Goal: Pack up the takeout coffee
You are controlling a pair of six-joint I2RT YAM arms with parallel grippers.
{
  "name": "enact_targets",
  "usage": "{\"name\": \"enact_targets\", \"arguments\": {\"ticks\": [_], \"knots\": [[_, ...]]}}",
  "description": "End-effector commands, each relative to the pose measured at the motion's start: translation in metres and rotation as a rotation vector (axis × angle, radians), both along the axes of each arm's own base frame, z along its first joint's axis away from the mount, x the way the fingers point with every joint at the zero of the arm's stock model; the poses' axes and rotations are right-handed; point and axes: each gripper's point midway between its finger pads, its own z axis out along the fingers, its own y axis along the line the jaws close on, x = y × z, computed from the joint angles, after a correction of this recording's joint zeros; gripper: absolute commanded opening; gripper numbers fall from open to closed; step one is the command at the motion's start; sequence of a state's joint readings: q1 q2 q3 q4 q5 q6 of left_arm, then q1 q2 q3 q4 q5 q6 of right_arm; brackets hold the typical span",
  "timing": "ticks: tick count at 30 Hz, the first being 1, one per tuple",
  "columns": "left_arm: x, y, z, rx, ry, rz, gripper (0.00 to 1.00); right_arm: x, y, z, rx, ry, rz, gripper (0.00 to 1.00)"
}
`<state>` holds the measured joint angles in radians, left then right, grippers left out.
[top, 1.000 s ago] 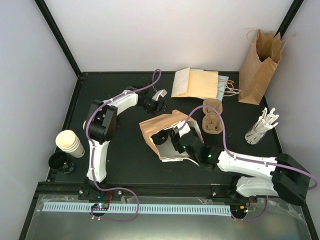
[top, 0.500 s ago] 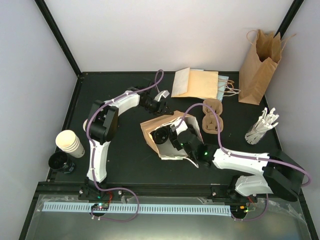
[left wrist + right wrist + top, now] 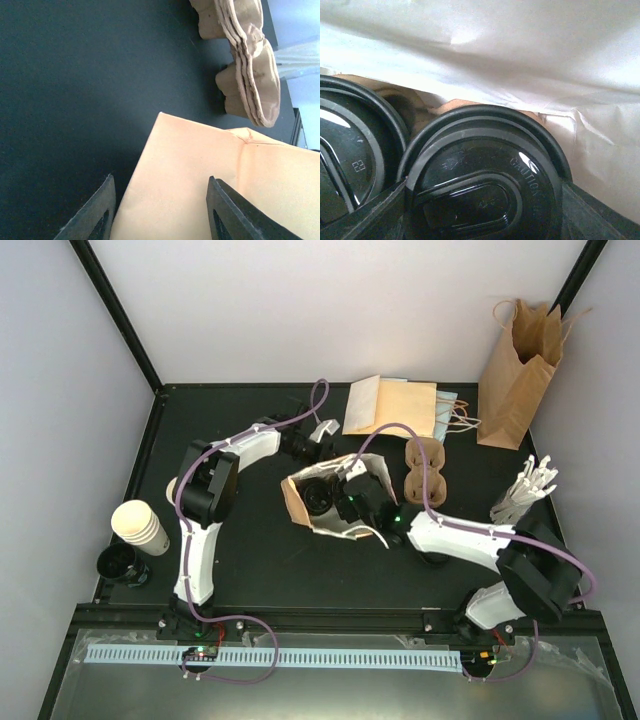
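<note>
A tan paper bag [image 3: 300,502] stands tilted at mid-table with its mouth open and its white lining showing. Inside it sit two takeout coffee cups, of which only the black lids show: one lid [image 3: 485,175] fills the right wrist view and a second lid [image 3: 345,150] lies to its left. My right gripper [image 3: 348,504] reaches into the bag's mouth. My right gripper [image 3: 484,190] is shut on the nearer cup, a finger on each side of its lid. My left gripper [image 3: 320,440] is at the bag's far side. In its wrist view my left gripper [image 3: 160,179] is open, with the bag's tan wall [image 3: 210,185] between its fingers.
A stack of cream cups [image 3: 140,527] and a stack of black lids [image 3: 118,562] stand at the left edge. Flat bags [image 3: 395,408] lie at the back. An upright bag [image 3: 518,365] stands at the back right. Tan cup carriers [image 3: 425,470] and white wrapped sticks [image 3: 525,492] lie to the right.
My right arm has pushed forward into the bag with the cup, and the bag has tipped up and shifted toward the back. My left gripper's fingers have drawn somewhat closer together.
</note>
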<state>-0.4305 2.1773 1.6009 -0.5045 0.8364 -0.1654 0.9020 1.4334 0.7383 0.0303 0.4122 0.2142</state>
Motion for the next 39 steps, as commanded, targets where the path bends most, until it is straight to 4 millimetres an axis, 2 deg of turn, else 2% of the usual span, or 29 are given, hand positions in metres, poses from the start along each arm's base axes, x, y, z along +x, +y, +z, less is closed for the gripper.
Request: {"name": "enact_targets", "arguments": {"ticks": [1,3,7,10,12,14,17,19,22,24,26,28,30,33,37,39], "knots": [[-0.046,-0.020,-0.011,-0.033,0.123,-0.104,0.53,-0.006,-0.008,-0.055,-0.127,0.232,0.000,0.63],[-0.046,-0.021,-0.012,-0.042,0.125,-0.104,0.53,-0.008,-0.007,-0.055,-0.158,0.281,0.009,0.63],[-0.049,-0.022,-0.013,-0.063,0.147,-0.107,0.54,-0.016,-0.011,-0.042,-0.270,0.387,0.021,0.64],[-0.049,-0.019,-0.014,-0.046,0.140,-0.089,0.63,-0.027,-0.016,-0.042,-0.365,0.506,0.030,0.64],[-0.037,-0.011,-0.010,-0.029,0.112,-0.035,0.70,-0.034,-0.022,-0.044,-0.402,0.556,0.029,0.64],[-0.013,0.007,0.006,-0.050,0.069,0.048,0.78,-0.035,-0.023,-0.040,-0.412,0.567,0.030,0.64],[0.034,0.039,0.045,-0.068,-0.027,0.171,0.92,-0.032,-0.022,-0.030,-0.445,0.588,0.041,0.65],[0.058,0.062,0.071,-0.057,-0.076,0.235,0.98,-0.029,-0.021,-0.029,-0.487,0.618,0.054,0.65],[0.082,0.095,0.112,-0.045,-0.154,0.322,0.99,-0.021,-0.018,-0.036,-0.553,0.645,0.062,0.65],[0.089,0.118,0.132,-0.011,-0.199,0.394,0.99,-0.012,-0.013,-0.040,-0.548,0.644,0.056,0.65],[0.090,0.140,0.150,0.025,-0.243,0.460,0.99,-0.003,-0.010,-0.039,-0.538,0.648,0.046,0.66],[0.084,0.154,0.170,0.040,-0.296,0.493,0.99,0.007,-0.005,-0.027,-0.526,0.614,0.036,0.67],[0.068,0.158,0.197,0.034,-0.365,0.493,0.99,0.018,0.004,-0.005,-0.489,0.570,0.038,0.69],[0.041,0.158,0.223,-0.007,-0.418,0.480,0.99,0.029,0.015,0.028,-0.444,0.517,0.040,0.90],[0.007,0.159,0.242,-0.050,-0.472,0.463,0.99,0.046,0.024,0.086,-0.372,0.401,0.027,0.98],[-0.008,0.157,0.248,-0.071,-0.496,0.439,0.99,0.048,0.026,0.110,-0.349,0.371,0.031,1.00]]}}
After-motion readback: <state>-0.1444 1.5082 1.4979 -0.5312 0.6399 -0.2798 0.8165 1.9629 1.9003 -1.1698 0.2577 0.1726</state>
